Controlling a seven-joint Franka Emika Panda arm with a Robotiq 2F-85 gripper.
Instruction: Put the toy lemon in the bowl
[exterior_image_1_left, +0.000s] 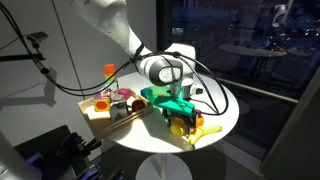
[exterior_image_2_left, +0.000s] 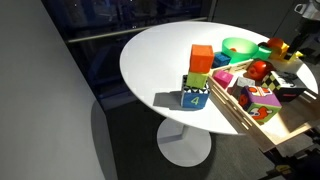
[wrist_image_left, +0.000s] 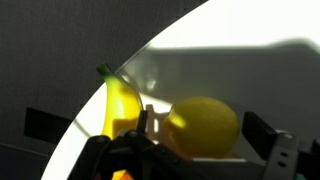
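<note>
One smooth oval toy lemon (wrist_image_left: 206, 124) | curved glossy banana (wrist_image_left: 120, 98) | gripper (wrist_image_left: 203, 135) spread

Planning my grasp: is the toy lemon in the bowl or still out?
Out: in the wrist view the toy lemon lies on the bare white table, beside the banana.

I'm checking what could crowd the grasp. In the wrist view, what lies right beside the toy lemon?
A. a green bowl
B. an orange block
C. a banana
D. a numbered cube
C: the wrist view shows a yellow banana lying close beside the toy lemon, and none of the other three appear in it.
</note>
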